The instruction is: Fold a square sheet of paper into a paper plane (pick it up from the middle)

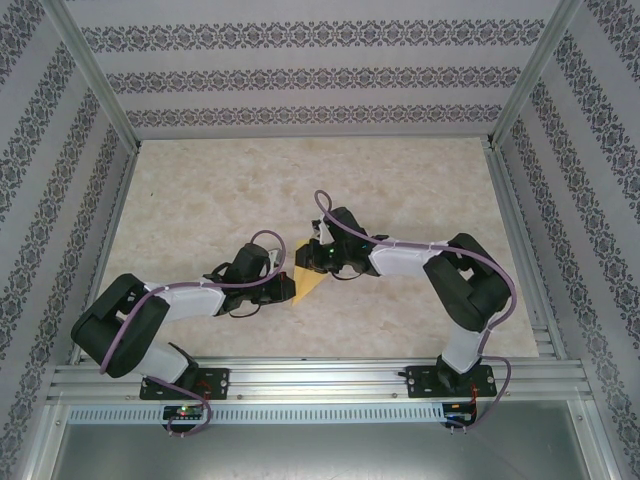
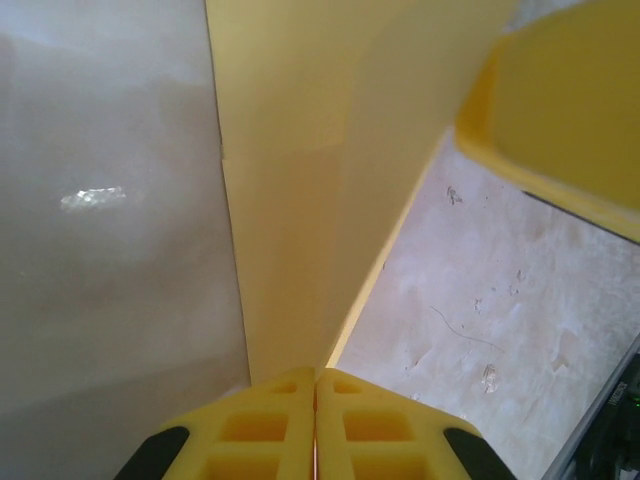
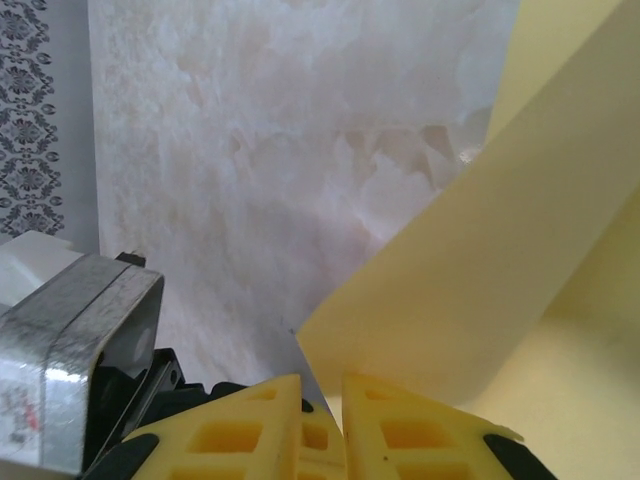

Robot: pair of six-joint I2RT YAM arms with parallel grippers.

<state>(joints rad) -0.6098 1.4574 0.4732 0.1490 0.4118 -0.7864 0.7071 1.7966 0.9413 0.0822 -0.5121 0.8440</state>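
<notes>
Eyes on the table [image 1: 200, 190]: a pale cream marbled top, faint scuffs and specks showing up close, a metal rail [image 1: 320, 375] running along its near edge. Over the middle of the near half there's the square sheet of paper [image 1: 305, 282], yellow and creased, and whether it touches the top I can't tell.

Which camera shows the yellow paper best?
The left wrist view: the yellow paper stands big and close above the shut left fingers, folds clear. In the top external view the paper is a small wedge between the arms, partly covered. The right wrist view catches a slanting strip of it.
</notes>
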